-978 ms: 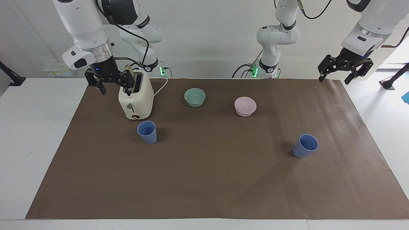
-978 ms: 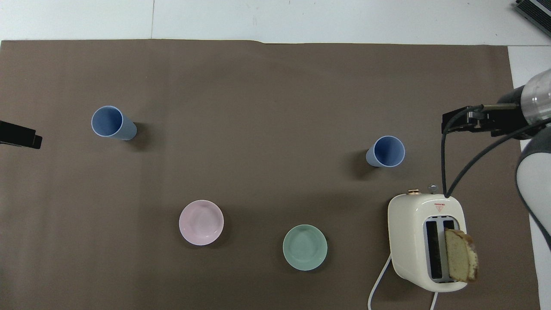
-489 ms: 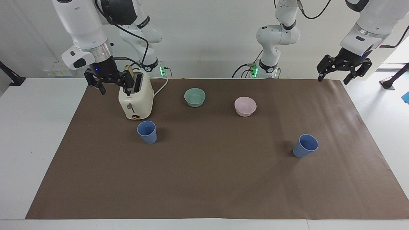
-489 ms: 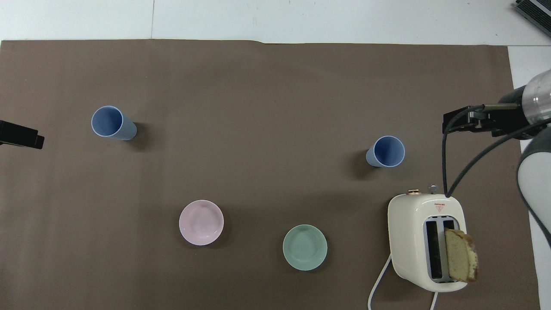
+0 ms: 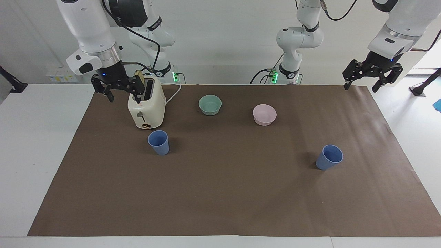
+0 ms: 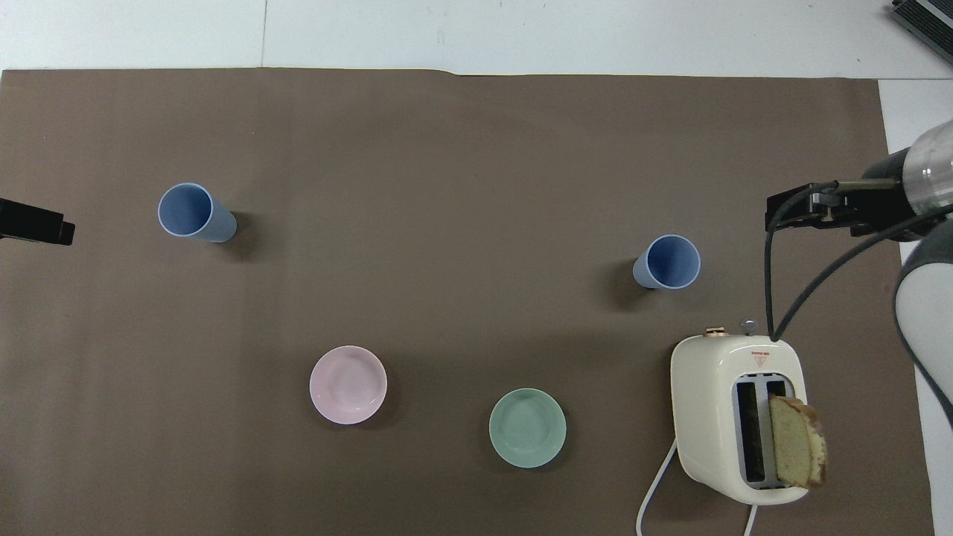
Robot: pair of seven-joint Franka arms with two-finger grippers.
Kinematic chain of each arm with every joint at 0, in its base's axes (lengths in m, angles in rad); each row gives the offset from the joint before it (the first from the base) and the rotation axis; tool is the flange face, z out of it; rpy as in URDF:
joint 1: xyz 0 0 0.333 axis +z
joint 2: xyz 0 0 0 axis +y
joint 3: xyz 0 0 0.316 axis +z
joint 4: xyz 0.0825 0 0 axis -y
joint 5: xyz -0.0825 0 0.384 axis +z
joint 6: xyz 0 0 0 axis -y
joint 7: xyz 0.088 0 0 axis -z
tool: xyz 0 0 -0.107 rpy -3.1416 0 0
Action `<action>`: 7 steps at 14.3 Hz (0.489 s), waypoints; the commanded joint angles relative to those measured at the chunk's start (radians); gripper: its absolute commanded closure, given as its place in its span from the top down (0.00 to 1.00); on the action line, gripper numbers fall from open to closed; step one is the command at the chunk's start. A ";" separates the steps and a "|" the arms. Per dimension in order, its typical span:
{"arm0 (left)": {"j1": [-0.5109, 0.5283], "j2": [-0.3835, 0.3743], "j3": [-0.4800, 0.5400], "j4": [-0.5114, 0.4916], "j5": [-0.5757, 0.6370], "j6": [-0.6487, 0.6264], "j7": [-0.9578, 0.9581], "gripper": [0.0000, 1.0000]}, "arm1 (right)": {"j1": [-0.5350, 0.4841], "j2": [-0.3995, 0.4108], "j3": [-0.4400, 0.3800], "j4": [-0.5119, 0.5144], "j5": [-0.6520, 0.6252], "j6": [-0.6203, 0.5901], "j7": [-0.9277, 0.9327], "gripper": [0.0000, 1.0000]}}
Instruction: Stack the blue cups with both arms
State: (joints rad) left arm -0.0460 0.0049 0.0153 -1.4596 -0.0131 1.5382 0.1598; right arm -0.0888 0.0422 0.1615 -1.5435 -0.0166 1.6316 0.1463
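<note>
Two blue cups stand upright and apart on the brown mat. One blue cup point(image 5: 159, 142) point(image 6: 668, 262) is just farther from the robots than the toaster, toward the right arm's end. The other blue cup point(image 5: 329, 156) point(image 6: 192, 212) stands toward the left arm's end. My right gripper point(image 5: 124, 99) point(image 6: 811, 208) hangs open and empty in the air beside the toaster's top. My left gripper point(image 5: 359, 88) point(image 6: 37, 227) hangs open and empty over the mat's side edge at the left arm's end. Neither gripper touches a cup.
A cream toaster point(image 5: 146, 108) point(image 6: 737, 417) holds a slice of bread point(image 6: 797, 441) in one slot, its cord trailing toward the robots. A mint-green bowl point(image 5: 210, 104) point(image 6: 527, 427) and a pink bowl point(image 5: 264, 114) point(image 6: 348, 384) sit nearer to the robots than the cups.
Both grippers have kept their height and stayed open. The cups, bowls and toaster have not moved.
</note>
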 commanded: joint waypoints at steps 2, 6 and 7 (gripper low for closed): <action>0.001 0.001 0.003 -0.025 -0.010 0.057 0.014 1.00 | -0.014 -0.027 0.004 -0.032 0.006 0.013 -0.025 1.00; 0.001 0.021 0.003 -0.051 -0.010 0.106 0.014 1.00 | -0.014 -0.027 0.004 -0.032 0.006 0.013 -0.025 1.00; 0.001 0.021 0.003 -0.064 -0.011 0.123 0.014 1.00 | -0.015 -0.027 0.004 -0.032 0.006 0.013 -0.025 1.00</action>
State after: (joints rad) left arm -0.0458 0.0373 0.0156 -1.4801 -0.0137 1.6154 0.1598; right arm -0.0888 0.0419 0.1614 -1.5436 -0.0166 1.6316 0.1463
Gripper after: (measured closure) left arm 0.000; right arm 0.000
